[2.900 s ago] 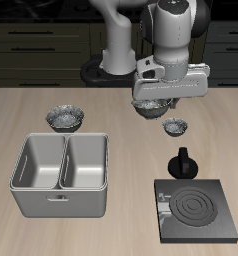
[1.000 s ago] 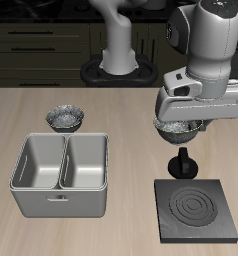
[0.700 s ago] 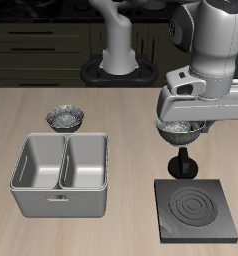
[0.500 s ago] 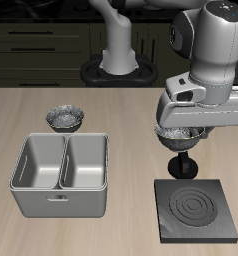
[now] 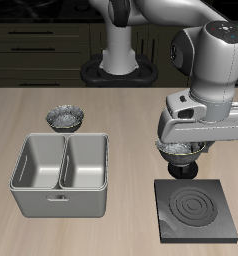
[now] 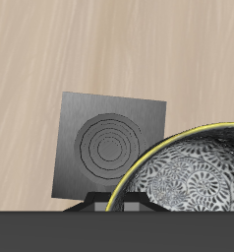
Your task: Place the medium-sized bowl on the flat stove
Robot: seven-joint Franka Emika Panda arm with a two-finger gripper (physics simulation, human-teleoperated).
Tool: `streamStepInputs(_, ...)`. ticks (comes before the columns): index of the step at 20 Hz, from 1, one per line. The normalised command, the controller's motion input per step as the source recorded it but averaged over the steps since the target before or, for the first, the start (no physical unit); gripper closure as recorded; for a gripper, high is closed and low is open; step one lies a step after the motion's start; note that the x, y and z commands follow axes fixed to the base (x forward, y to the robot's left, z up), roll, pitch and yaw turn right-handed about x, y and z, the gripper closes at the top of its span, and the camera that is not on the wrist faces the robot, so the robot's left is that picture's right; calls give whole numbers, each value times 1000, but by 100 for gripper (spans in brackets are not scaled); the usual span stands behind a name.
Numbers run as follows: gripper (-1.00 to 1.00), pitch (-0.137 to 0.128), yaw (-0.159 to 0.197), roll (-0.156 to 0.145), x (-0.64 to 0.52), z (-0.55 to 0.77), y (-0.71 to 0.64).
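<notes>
The stove (image 5: 199, 211) lies on the bench (image 5: 121, 120) near its front edge, its knob (image 5: 181, 166) at the stove's back edge. The gripper (image 5: 181, 146) holds the bowl (image 5: 179, 151) above that knob, off the bench. A bin (image 5: 60, 176) sits beside the stove, well apart. Behind the bin rests another bowl (image 5: 65, 118).

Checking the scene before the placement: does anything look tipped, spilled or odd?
Nothing stands out. The claw holds a speckled bowl upright just behind the flat stove; another bowl sits upright behind the metal bin.
</notes>
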Motion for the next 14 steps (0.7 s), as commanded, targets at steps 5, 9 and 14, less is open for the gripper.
streamStepInputs(5,100,16,24,1,222,-185,134)
streamStepInputs(9,100,-7,8,13,79,-158,68)
streamStepInputs(14,100,32,30,15,130,-317,163)
